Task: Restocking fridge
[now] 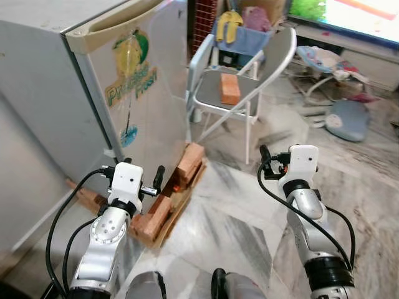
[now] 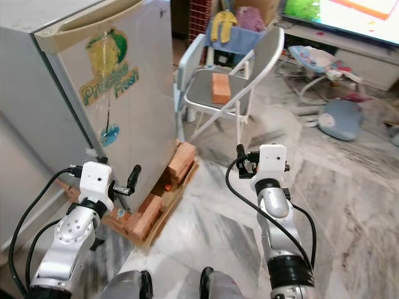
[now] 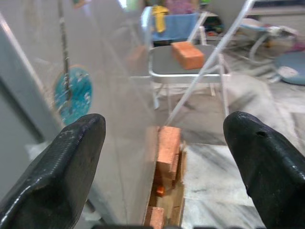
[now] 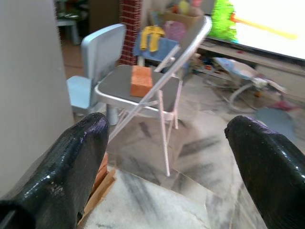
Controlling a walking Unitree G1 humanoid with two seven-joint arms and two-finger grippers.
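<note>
Silver arms reach forward over a grey marble floor point(image 1: 249, 212). The left gripper point(image 3: 164, 157) is raised close to the fridge point(image 1: 93, 93), its black fingers spread wide apart and holding nothing. The right gripper point(image 4: 167, 157) is raised over bare floor, its fingers also wide apart and empty. The fridge door is closed, so its contents are hidden; a green and yellow sticker point(image 1: 132, 68) marks the door. Orange bricks point(image 1: 187, 165) on a wooden board prop up the fridge's base. Beyond stands a grey folding chair point(image 1: 249, 87) with a single brick point(image 1: 229, 88) on its seat. Farther back, a blue bin point(image 1: 240, 34) holds yellow and pink items too blurred to identify. A bright screen point(image 1: 355, 15) is cut off at the edge.
</note>
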